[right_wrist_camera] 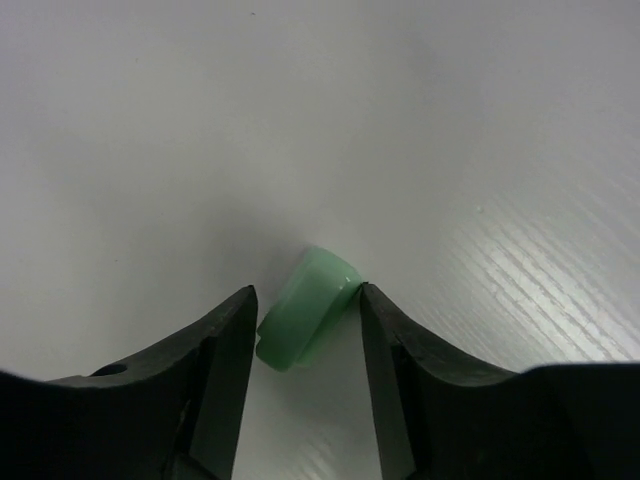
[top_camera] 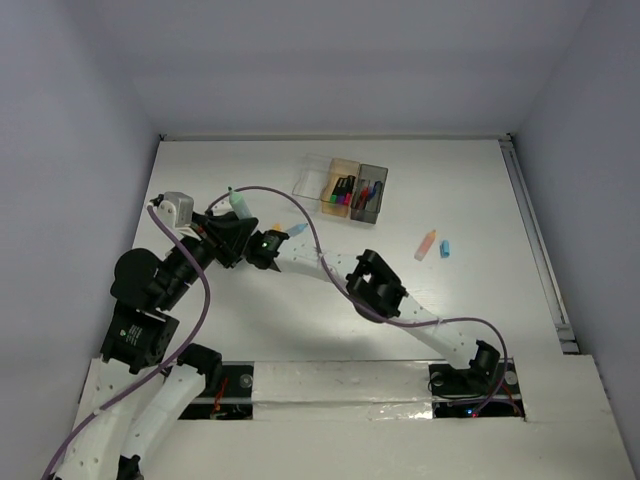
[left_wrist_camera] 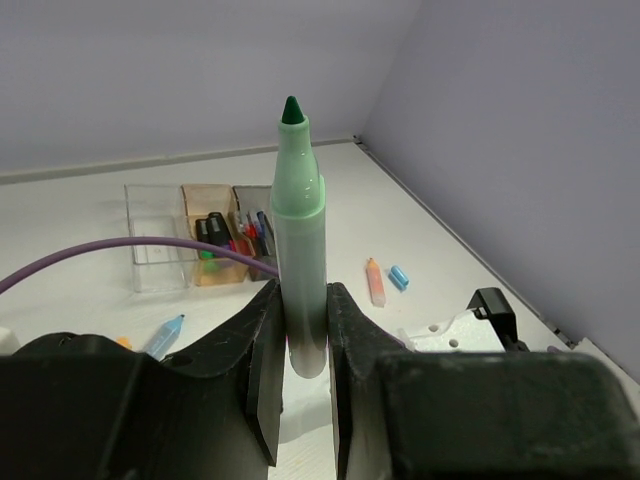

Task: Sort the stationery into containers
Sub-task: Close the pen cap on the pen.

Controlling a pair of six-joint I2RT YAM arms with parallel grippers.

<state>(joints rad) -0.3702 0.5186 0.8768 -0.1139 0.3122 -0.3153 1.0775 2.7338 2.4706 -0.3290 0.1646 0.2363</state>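
Observation:
My left gripper (left_wrist_camera: 303, 300) is shut on the lower barrel of an uncapped green marker (left_wrist_camera: 300, 230), which stands upright with its dark tip up. From above, that marker (top_camera: 238, 203) pokes out of the left gripper (top_camera: 230, 232) at the table's left. The right gripper (right_wrist_camera: 306, 290) is low over the table with its jaws open around a light-green cap (right_wrist_camera: 308, 305). The cap lies tilted; the right finger touches its corner, and a small gap remains on the left. Three containers stand in a row at the back: clear (top_camera: 313, 178), tan-orange (top_camera: 338, 188) and dark grey (top_camera: 371, 192), the last two holding markers and pens.
An orange piece (top_camera: 426, 244) and a short blue piece (top_camera: 445, 248) lie on the table's right half. A light-blue marker (left_wrist_camera: 166, 335) and a small orange bit (left_wrist_camera: 122, 342) lie close to the two grippers. A purple cable (top_camera: 290, 205) arcs above the right arm.

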